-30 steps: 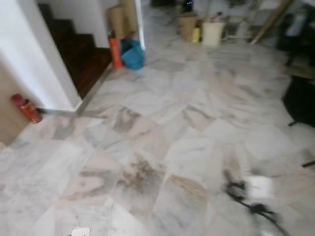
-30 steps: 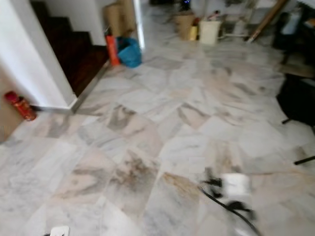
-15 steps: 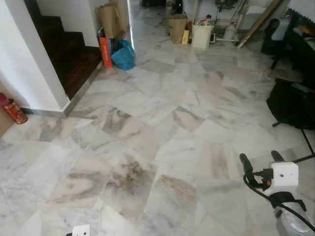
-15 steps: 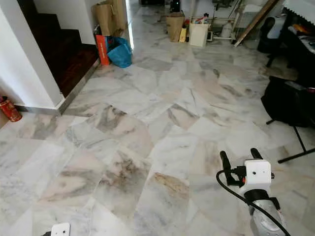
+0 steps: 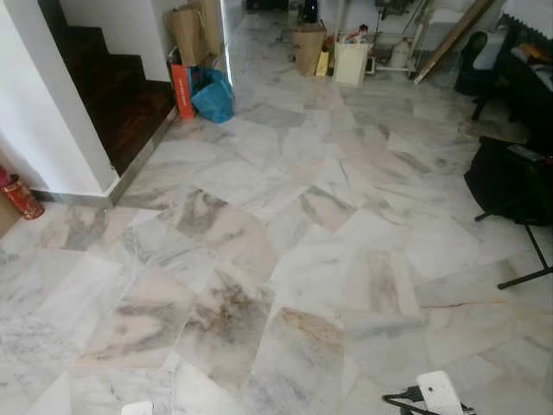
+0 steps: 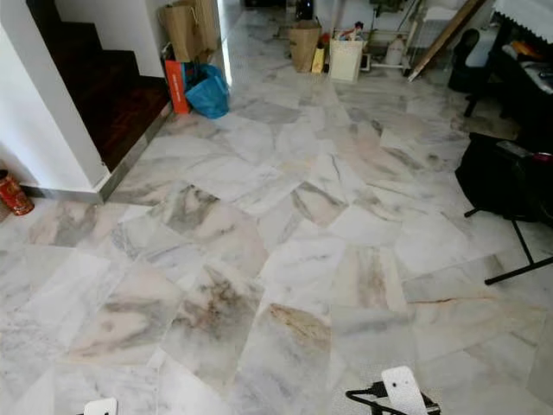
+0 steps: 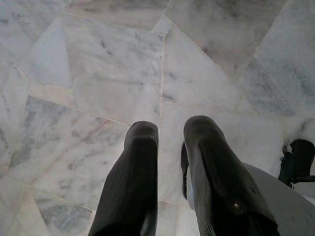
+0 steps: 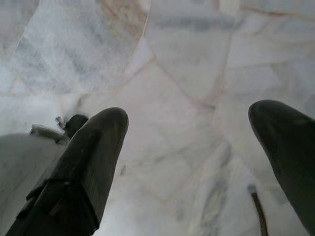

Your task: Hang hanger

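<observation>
We see no hanger or rail yet, so we judge we're in transit; both arms hang low over marble floor [image 5: 285,216], left gripper [image 7: 170,142] near-closed & empty, right gripper [image 8: 189,128] wide apart.

The white wrist housing of the right arm [image 5: 441,393] is being cropped by the lower picture edge. The red cylindrical canister [image 5: 19,195] is being cut off at the left edge. The black chair [image 5: 511,180] is running past the right edge. Clutter by the white plastic bin [image 5: 351,62] is too small to identify.
</observation>
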Tool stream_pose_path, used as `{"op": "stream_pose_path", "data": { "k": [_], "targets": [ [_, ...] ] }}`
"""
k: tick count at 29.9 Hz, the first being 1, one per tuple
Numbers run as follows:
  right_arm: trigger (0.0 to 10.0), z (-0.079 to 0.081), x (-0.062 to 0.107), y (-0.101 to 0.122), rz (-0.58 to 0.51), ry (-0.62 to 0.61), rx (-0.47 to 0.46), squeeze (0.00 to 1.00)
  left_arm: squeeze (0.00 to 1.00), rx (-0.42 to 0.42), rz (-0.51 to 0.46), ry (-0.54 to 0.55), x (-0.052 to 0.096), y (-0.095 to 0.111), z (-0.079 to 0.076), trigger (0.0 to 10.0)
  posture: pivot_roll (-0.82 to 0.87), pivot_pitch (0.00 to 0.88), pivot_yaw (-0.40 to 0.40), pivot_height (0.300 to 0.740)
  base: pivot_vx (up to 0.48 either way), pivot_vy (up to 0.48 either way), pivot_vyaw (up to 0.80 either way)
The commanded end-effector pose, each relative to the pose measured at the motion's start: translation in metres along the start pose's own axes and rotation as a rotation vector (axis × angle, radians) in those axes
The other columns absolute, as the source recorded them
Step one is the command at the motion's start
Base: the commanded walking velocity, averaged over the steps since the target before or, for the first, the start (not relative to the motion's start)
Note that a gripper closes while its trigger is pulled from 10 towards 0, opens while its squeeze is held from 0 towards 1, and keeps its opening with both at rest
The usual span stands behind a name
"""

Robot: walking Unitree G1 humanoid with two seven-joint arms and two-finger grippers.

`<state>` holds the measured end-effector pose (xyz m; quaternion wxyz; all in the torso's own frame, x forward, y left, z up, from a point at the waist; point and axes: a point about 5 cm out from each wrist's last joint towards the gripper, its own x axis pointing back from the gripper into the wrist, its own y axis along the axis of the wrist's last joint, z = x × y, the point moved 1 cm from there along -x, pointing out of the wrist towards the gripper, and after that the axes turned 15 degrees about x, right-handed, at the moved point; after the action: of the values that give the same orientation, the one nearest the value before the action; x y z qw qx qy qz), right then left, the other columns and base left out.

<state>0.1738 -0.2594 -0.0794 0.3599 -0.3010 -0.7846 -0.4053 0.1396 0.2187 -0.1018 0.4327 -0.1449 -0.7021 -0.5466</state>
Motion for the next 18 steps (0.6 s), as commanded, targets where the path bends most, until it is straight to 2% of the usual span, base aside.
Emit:
{"op": "stream_pose_path", "data": {
  "k": [1, 5, 8, 10, 11, 12, 18],
  "targets": [
    [10.0, 0.003, -0.001, -0.008, 0.073, 0.001, -0.010, 0.00, 0.00, 0.011, 0.030, 0.017, 0.002, -0.006, 0.006, 10.0, -0.08, 0.000, -0.001, 0.740, 0.000, 0.000, 0.00],
    [10.0, 0.002, 0.001, -0.020, 0.122, 0.016, 0.029, 0.00, 0.00, 0.001, 0.043, 0.013, 0.002, -0.009, 0.006, 10.0, -0.07, 0.000, 0.004, 0.740, 0.000, 0.000, 0.00],
    [10.0, -0.005, 0.004, -0.034, 0.171, -0.018, -0.036, 0.00, 0.00, -0.003, 0.045, 0.011, 0.003, -0.009, 0.007, 10.0, -0.07, 0.000, 0.008, 0.740, 0.000, 0.000, 0.00],
    [10.0, -0.008, 0.006, -0.040, 0.187, -0.034, -0.115, 0.00, 0.00, -0.006, 0.048, 0.011, 0.002, -0.009, 0.007, 10.0, -0.07, 0.000, 0.010, 0.740, 0.000, 0.000, 0.00],
    [10.0, -0.008, 0.006, -0.040, 0.187, -0.034, -0.115, 0.00, 0.00, -0.006, 0.048, 0.011, 0.002, -0.009, 0.007, 10.0, -0.07, 0.000, 0.010, 0.740, 0.000, 0.000, 0.00],
    [10.0, -0.006, 0.005, -0.039, 0.167, -0.019, -0.173, 0.00, 0.00, -0.006, 0.049, 0.011, 0.002, -0.009, 0.007, 10.0, -0.07, 0.000, 0.012, 0.740, 0.000, 0.000, 0.00],
    [10.0, -0.003, 0.001, -0.023, 0.092, 0.009, -0.217, 0.00, 0.00, -0.004, 0.051, 0.003, 0.001, -0.007, 0.006, 10.0, -0.07, 0.000, 0.010, 0.740, 0.000, 0.000, 0.00]
  ]
}}
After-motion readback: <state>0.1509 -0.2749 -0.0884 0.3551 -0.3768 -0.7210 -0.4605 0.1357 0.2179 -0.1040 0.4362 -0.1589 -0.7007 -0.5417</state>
